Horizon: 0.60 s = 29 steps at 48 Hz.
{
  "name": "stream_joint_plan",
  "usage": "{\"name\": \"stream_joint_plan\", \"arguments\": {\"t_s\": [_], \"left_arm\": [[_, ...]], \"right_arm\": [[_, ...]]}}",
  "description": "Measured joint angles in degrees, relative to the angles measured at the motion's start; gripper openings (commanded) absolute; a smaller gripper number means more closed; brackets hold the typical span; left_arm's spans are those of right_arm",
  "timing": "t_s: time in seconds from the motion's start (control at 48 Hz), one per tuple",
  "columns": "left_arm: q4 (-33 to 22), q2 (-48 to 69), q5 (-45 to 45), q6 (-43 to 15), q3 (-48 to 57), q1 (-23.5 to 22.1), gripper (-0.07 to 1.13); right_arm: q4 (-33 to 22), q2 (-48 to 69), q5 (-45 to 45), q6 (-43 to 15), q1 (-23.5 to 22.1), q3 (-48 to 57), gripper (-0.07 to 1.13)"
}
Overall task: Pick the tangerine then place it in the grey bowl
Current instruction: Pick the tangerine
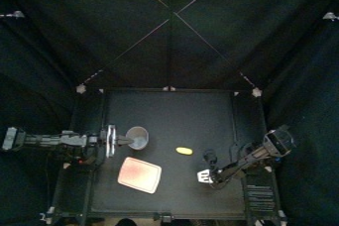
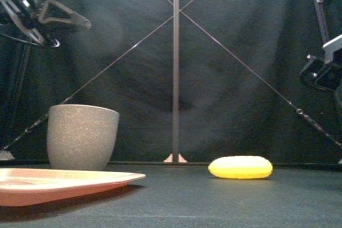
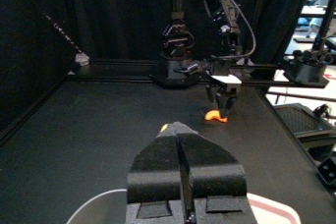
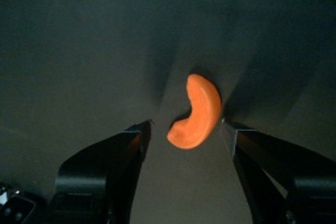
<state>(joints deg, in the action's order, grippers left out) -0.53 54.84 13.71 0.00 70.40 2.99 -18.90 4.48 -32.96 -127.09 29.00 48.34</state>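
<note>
Nearest the table's front edge lay the pink tray (image 2: pixel 54 182), with nothing on it, and toward the front right the right gripper (image 4: pixel 188 130) was poised with its jaws spread wide and nothing between the pads. Just past it, the tangerine (image 2: pixel 241 167) rested on the black table (image 1: pixel 199 111). It was a single orange crescent-shaped piece (not a whole fruit), framed between the open jaws in the right wrist view but touched by neither. Farther back and to the left stood the grey bowl (image 2: pixel 83 137), a tall speckled cup, upright and well apart from the fruit. Beside it the left gripper (image 3: pixel 182 140) rested at the table's left side, its jaws pressed together on nothing. Judged from this, the task had barely begun. The right arm looked lined up for the grasp, but closing on the tangerine, lifting it, carrying it across to the cup and dropping it in all remained to be done.
</note>
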Motion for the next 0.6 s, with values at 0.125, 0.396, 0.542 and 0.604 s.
{"name": "stream_joint_plan", "arguments": {"t_s": [0.125, 0.396, 0.542, 0.604], "left_arm": [[0.0, 0.0, 0.0, 0.09, 0.0, 0.09, 0.08], [0.0, 0.0, 0.0, 0.18, 0.09, 0.0, 0.08], [-0.09, 0.0, 0.0, 0.18, 0.0, -0.26, 0.08], [-0.18, 0.0, 0.0, 0.09, 0.09, -0.35, 0.08]], "right_arm": [[-0.18, -1.58, 0.88, 0.18, -0.62, -0.09, 0.85], [-0.26, -2.46, 1.41, 0.35, -0.7, -0.26, 0.68], [-0.26, -2.37, 1.41, 0.35, -0.7, -0.26, 0.64], [-0.26, -2.37, 1.41, 0.35, -0.79, -0.26, 0.63]]}}
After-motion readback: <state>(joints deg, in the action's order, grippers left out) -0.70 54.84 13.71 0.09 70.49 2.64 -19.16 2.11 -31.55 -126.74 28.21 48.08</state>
